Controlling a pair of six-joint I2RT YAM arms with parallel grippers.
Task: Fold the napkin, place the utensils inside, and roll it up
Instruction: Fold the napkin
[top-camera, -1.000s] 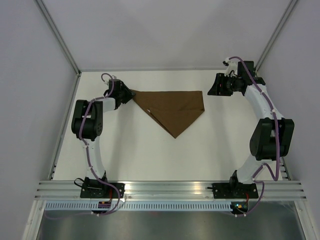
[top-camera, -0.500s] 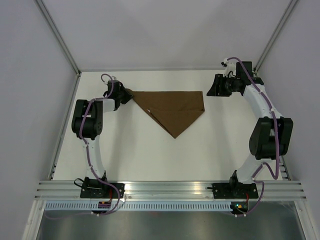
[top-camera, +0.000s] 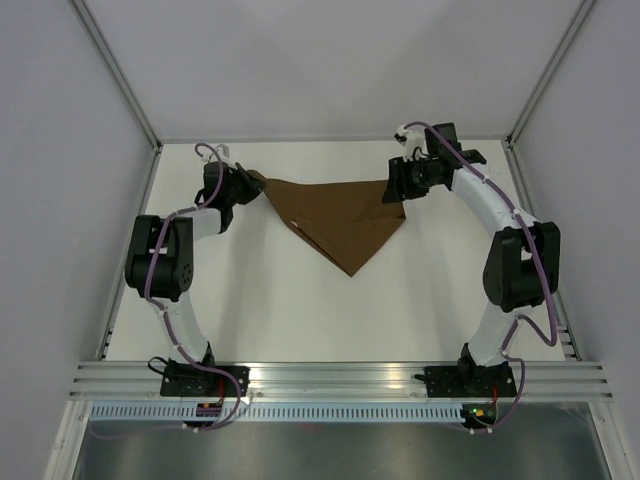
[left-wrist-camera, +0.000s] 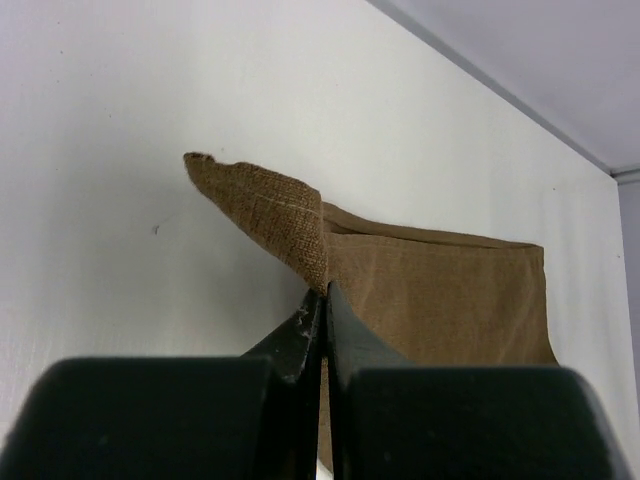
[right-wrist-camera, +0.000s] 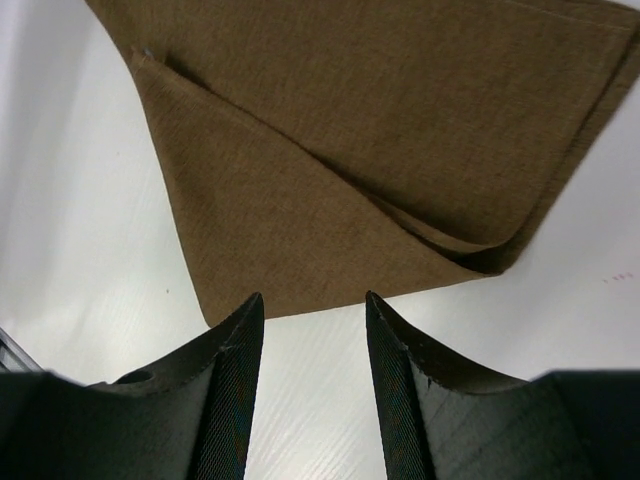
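The soft, floppy napkin (top-camera: 345, 215) lies folded in the upper middle of the frame, and its corners are best to pinch. The left gripper (left-wrist-camera: 322, 300) squeezes its left corner tight. The right gripper (right-wrist-camera: 312, 297), open and empty, seems just above the right corner.

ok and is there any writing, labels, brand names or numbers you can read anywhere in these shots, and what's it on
None readable in any view.
The napkin is plain brown cloth, no tag or print showing.
The left gripper and right gripper show bare black fingers, no marking.
The table is plain white.
The arm bases carry small coloured spots, too small to tell if any is text.
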